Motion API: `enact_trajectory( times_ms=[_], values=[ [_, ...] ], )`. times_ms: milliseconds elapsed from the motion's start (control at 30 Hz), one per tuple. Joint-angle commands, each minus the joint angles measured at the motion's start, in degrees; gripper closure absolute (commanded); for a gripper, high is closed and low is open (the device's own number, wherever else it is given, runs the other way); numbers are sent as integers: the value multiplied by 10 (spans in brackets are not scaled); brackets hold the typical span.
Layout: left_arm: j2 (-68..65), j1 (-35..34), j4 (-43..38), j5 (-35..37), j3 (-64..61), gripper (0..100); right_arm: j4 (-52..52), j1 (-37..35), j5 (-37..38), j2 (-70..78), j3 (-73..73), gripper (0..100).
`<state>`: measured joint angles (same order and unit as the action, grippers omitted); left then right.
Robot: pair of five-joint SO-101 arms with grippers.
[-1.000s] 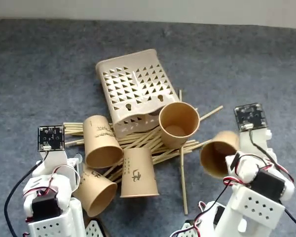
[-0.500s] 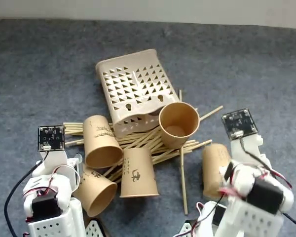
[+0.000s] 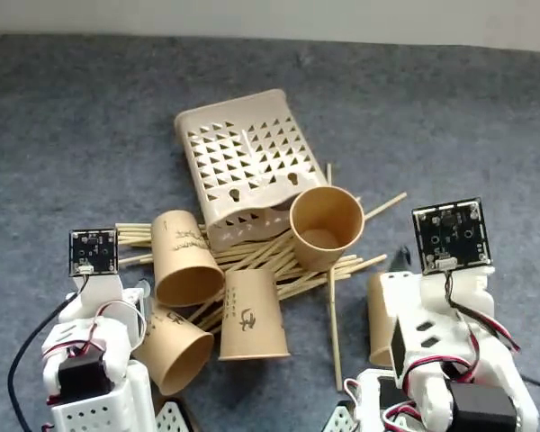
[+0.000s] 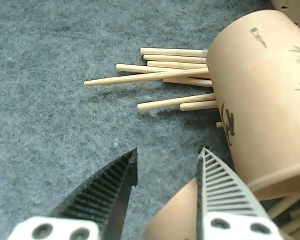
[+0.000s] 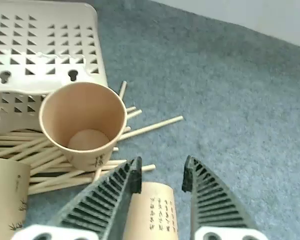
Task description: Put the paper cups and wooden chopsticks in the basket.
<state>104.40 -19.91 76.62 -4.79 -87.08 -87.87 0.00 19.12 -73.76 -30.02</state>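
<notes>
Right gripper (image 5: 161, 172): jaws parted, empty, poised over a fallen paper cup (image 5: 157, 210) lying near the basket (image 3: 243, 157). Left gripper (image 4: 168, 160): parted too, over a second cup (image 4: 175, 220). All five cups and the wooden chopsticks (image 3: 270, 259) lie outside the basket; nothing loaded yet.

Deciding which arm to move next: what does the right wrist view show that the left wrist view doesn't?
Right wrist view: the basket, an open-mouthed cup beside it, and a fallen cup beneath the open right fingers. Left wrist view: chopstick tips beside a printed cup, plus a cup edge by the open left fingers. Shared: chopsticks and grey carpet.
</notes>
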Motion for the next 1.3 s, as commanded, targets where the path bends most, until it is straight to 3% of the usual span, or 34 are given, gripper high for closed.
enact_trajectory(
  times_ms=[0, 167, 533, 800, 933, 1067, 1267],
  values=[
    [2, -8, -11, 4, 2, 801, 76, -73, -47, -1, -22, 862],
    [2, -8, -11, 4, 1, 801, 141, -130, -58, -1, -78, 959],
    [2, -8, -11, 4, 1, 801, 305, -154, -54, 0, -276, 961],
    [2, -8, -11, 4, 1, 802, 305, -87, -13, 0, -331, 963],
    [2, -8, -11, 4, 1, 803, 303, -16, -5, -2, -361, 964],
    [2, -10, -11, 4, 1, 803, 247, 43, -4, -6, -357, 964],
    [2, -10, -11, 4, 1, 803, 150, 73, 32, -7, -275, 964]
  ],
)
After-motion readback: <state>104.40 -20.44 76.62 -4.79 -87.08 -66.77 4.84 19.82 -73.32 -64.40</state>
